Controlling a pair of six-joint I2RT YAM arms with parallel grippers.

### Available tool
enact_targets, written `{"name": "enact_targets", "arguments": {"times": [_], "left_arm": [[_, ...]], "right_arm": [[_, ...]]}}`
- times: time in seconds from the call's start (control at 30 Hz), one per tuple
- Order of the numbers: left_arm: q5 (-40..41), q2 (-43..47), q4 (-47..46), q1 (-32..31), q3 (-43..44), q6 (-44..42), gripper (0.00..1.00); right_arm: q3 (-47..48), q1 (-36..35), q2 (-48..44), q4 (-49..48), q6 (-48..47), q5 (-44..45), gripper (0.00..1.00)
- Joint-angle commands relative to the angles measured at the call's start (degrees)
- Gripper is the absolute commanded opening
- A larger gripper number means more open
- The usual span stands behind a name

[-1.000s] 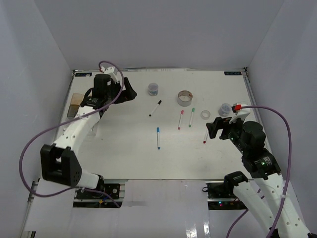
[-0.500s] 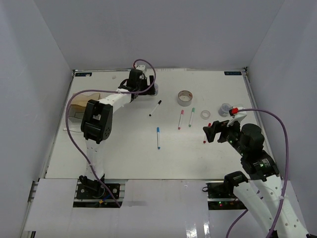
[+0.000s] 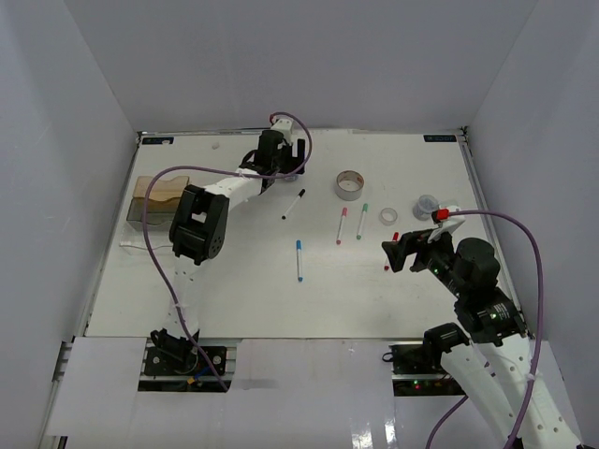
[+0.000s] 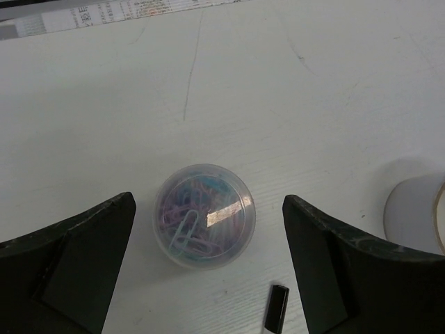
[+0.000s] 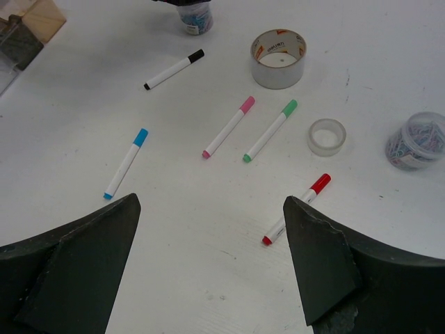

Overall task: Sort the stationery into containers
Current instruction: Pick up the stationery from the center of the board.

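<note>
Gaping wide and holding nothing, the left claw (image 4: 208, 202) frames a small round clear jar (image 4: 204, 214) of pastel paper clips, with bare white surface showing between each dark finger and the jar's wall. This jar sits toward the far edge of the tabletop (image 3: 234, 299). The black-capped marker (image 5: 174, 69) lies just beside it.

The right claw (image 5: 212, 202) is also spread wide and empty, hovering over the near right part of the tabletop. The red-capped marker (image 5: 297, 209) lies under it, close to its right finger.

The pink-capped marker (image 5: 229, 126) and green-capped marker (image 5: 270, 131) lie side by side at mid-tabletop. The blue-capped marker (image 5: 126, 163) lies apart to their left with open room around it. All are thin white sticks.

The large tape roll (image 5: 278, 58) rests flat beyond them, and the small tape roll (image 5: 327, 136), translucent, lies near a second clear jar (image 5: 415, 141) toward the right edge.

The amber-brown box (image 3: 154, 192) sits against the left edge, right next to a clear grey container.

The surface is matte white with faint scuffs. Plain pale walls close in on three sides.
</note>
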State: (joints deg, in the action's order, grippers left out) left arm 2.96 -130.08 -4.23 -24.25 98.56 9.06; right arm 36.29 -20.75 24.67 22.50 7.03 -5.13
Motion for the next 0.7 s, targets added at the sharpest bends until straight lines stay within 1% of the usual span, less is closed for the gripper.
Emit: {"name": "enact_targets", "arguments": {"times": [0.0,0.17,0.23,0.3,0.33,0.4,0.43,0.47,0.53,0.57,0.67], "left_arm": [[1.78,-1.13,0.45,-0.18,3.12,-1.24,0.98],[2.75,-2.98,0.8,-0.8,5.58,-2.64,0.98],[2.66,-3.34,0.71,-0.89,6.02,-2.91,0.94],[2.31,-3.69,0.36,-0.97,6.38,-3.17,0.88],[2.14,-3.77,0.28,-0.97,6.38,-3.17,0.82],[1.96,-3.69,0.19,-1.06,6.55,-3.17,0.74],[1.87,-3.51,0.19,-1.06,6.38,-3.08,0.66],[1.87,-3.16,0.19,-1.06,6.03,-2.91,0.62],[2.05,-1.76,0.27,-1.06,5.33,-2.56,0.56],[2.14,-0.97,0.27,-1.06,4.8,-2.38,0.5],[3.45,2.81,0.27,-1.06,2.25,-2.38,0.48]], "right_arm": [[-0.35,-0.43,-0.93,-2.55,-0.87,-0.76,0.9],[-1.22,-0.43,-1.46,-3.08,-0.87,-1.03,0.9],[-1.4,-0.43,-1.55,-3.17,-0.88,-1.11,0.9],[-1.58,-0.43,-1.9,-3.17,-0.87,-0.77,0.9],[-1.58,-0.52,-2.08,-3.17,-0.96,-0.76,0.9],[-1.66,-0.6,-2.43,-3.25,-1.05,-0.59,0.9],[-1.75,-0.52,-2.43,-3.34,-1.05,-0.59,0.9],[-1.75,-0.6,-2.6,-3.34,-1.05,-0.59,0.9],[-1.75,-0.52,-2.69,-3.34,-1.14,-0.68,0.9],[-1.75,-0.52,-2.87,-3.43,-1.05,-0.76,0.9],[-1.75,-0.6,-3.22,-3.52,-1.05,-1.11,0.9]]}}
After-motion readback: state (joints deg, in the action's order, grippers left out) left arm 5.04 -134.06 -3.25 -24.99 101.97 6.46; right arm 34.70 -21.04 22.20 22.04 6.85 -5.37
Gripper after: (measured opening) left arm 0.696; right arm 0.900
